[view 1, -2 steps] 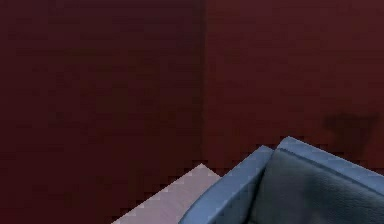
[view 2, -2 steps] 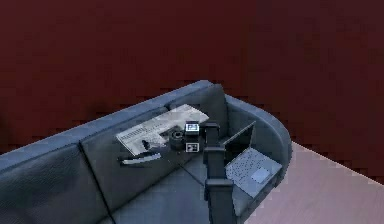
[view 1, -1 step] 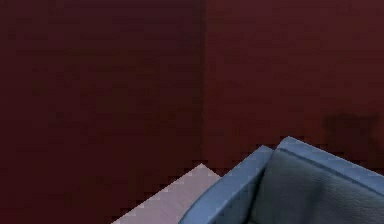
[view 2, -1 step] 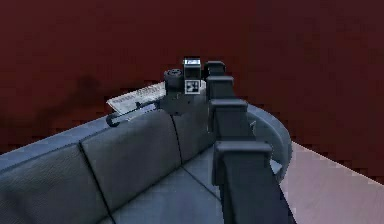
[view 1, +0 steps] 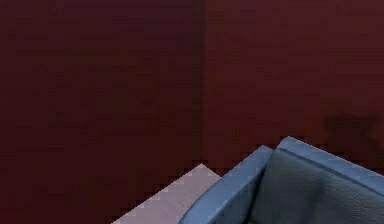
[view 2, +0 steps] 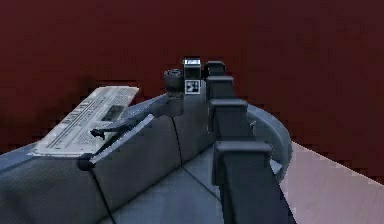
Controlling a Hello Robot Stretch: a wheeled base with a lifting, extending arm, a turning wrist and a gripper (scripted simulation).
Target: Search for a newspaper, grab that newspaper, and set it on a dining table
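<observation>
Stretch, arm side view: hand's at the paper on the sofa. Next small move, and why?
Probably a short outward extension to bring the hand more fully onto the newspaper before any grasp. The newspaper lies flat on the blue-grey sofa, along its top edge, and the hand sits at its near edge. I can't tell whether it touches the paper or holds anything, so lifting now seems premature.

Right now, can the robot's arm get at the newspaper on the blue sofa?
Probably yes. The arm stretches over the sofa, and its fingers end right by the newspaper with nothing in between. Whether they touch it, I can't tell.
</observation>
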